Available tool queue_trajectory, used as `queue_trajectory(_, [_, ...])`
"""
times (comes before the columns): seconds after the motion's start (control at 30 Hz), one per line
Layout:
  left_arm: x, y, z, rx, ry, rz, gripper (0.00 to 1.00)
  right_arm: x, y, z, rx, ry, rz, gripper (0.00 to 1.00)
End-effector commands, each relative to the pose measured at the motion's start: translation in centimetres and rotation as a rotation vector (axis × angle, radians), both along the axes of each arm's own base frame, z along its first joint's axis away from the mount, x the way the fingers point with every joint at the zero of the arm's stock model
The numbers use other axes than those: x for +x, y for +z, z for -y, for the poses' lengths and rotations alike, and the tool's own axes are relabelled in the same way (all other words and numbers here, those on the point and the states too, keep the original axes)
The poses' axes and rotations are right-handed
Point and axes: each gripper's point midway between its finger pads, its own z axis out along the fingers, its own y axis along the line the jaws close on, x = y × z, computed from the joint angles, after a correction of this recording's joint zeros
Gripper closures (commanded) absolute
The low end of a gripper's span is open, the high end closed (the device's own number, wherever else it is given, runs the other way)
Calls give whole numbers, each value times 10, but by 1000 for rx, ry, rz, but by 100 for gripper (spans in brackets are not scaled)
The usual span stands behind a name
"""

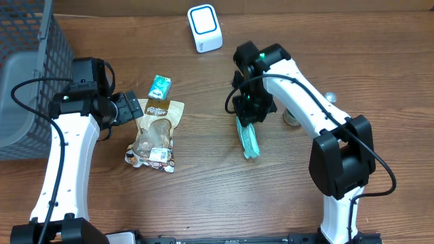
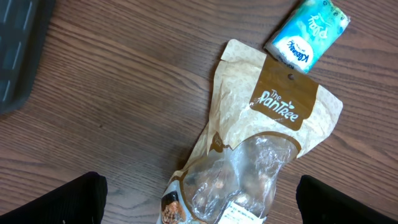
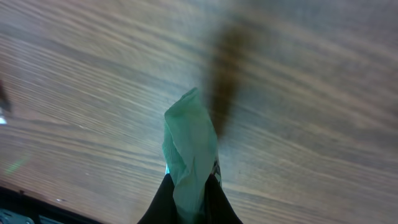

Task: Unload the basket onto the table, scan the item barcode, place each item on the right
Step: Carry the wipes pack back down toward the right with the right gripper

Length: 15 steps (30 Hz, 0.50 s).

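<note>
While the right arm (image 1: 305, 102) reaches in over the middle of the worktop (image 1: 203, 196): its jaws are clenched on one end of a green packet (image 1: 248, 139).
Green packet: just right of centre in the overhead view, hanging out below the right jaws toward the lower edge of the frame. In the right wrist view it (image 3: 189, 155) rises crumpled from between the dark fingers (image 3: 155, 208) at bottom centre, with blurred wood grain behind it. I cannot tell whether its free end touches the wood.
Scanner: a white box with a blue-ringed face (image 1: 204, 27), top centre of the overhead frame, well apart from the packet, above it and to its left.
Left arm (image 1: 68, 156): runs up the left side of the overhead frame, its wrist turned toward the centre.
Left jaws: released and spread wide. Only two dark fingertips (image 2: 68, 199) show, at the lower corners of the left wrist view.
Snack pouch (image 1: 156, 132): brown paper with a clear window, lying flat left of centre, just beside the left jaws. In the left wrist view it (image 2: 261, 143) fills the middle and right of the frame.
Tissue pack (image 1: 160, 85): teal and small, resting against the pouch's upper end; it sits at the top right of the left wrist view (image 2: 309, 34).
Basket (image 1: 27, 68): grey mesh, upper left corner of the overhead frame.
</note>
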Motion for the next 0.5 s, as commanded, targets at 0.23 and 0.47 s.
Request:
queue_trajectory(0.23, [2, 0, -2, 13, 1, -1, 0, -7, -15, 14, -57, -6, -21, 76])
queue_trajectory(0.47, [2, 0, -2, 13, 1, -2, 1, 4, -17, 8, -36, -12, 25, 26])
